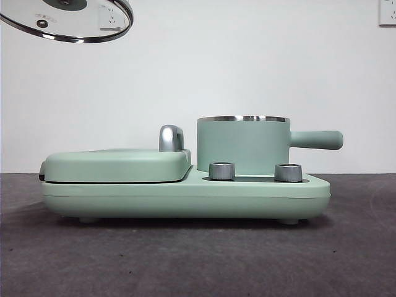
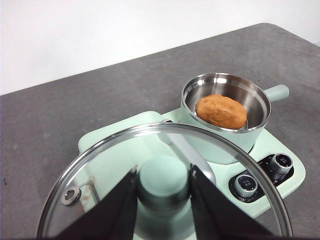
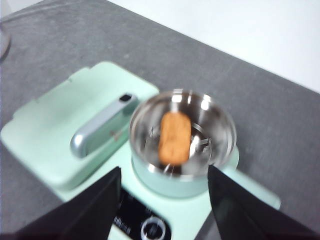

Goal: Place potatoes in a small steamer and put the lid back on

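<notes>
Potato (image 2: 221, 111) already inside steamer (image 2: 227, 112), right of centre in left wrist view; long axis roughly horizontal in that frame, lying flat on steel insert. Steamer handle (image 1: 317, 140) pointing to right edge of front frame.

Glass lid (image 2: 150, 175) aloft, upper left of front view, tilted, well apart from steamer. Left gripper (image 2: 164, 187) pinching lid knob (image 2: 163, 186).

Risks, judged: tilted lid catching steamer rim on descent; smooth knob slipping in pinch; off-centre seating, lid far from pot.

Right gripper (image 3: 164, 200) spread, empty, back from steamer; possible clash with incoming lid.
</notes>
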Available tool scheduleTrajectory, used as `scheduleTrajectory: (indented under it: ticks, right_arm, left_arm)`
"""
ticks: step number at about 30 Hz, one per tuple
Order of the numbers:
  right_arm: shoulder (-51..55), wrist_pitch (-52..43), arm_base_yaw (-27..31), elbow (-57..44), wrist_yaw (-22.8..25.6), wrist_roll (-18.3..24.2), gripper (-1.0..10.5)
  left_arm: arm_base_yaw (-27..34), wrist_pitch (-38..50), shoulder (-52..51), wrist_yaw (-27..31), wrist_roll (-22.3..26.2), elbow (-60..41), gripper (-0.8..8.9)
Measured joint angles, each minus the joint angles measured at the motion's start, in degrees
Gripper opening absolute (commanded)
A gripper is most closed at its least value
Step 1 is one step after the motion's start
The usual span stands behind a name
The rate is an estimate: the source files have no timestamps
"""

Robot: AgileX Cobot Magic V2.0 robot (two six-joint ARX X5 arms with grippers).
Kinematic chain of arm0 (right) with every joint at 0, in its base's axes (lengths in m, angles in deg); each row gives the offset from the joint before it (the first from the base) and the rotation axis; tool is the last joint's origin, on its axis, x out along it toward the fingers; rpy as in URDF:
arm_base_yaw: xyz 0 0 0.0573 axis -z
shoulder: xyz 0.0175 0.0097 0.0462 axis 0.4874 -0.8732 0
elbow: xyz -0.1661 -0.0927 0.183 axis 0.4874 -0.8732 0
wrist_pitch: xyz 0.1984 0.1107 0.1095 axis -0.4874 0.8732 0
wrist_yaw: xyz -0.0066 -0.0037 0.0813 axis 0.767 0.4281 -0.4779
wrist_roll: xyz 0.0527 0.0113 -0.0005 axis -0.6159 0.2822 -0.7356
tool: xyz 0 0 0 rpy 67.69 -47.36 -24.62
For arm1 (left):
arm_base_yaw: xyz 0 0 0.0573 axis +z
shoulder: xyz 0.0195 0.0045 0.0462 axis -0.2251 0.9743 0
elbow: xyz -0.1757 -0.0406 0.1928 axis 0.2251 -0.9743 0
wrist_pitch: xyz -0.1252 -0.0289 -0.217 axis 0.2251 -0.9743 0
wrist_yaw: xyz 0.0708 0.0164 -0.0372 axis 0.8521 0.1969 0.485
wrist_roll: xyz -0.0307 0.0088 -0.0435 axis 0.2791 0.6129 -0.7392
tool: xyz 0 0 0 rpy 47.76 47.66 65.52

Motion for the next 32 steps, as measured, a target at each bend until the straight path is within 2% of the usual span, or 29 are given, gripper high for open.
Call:
scheduleTrajectory:
  ticks: [8, 16, 25, 32]
  right_arm:
    - [15.4, 0.9, -0.7, -13.2, -0.4, -2.4, 2.6]
    - [26.9, 3.1, -1.5, -16.6, -1.5, -2.7, 2.6]
    - [29.7, 4.5, -1.5, -16.6, -1.5, -4.8, 2.6]
    - [29.6, 7.4, -1.5, -16.6, -1.5, -5.4, 2.6]
  left_arm:
    - [-0.5, 2.5, 1.0, -2.2, 0.0, 0.0, 0.14]
    - [-3.9, 11.2, 7.2, -3.1, 0.0, 0.0, 0.14]
    - [-8.5, 26.3, 18.3, -3.1, 0.0, 0.0, 0.14]
    - [-10.6, 32.3, 28.2, -3.1, 0.6, 2.2, 0.14]
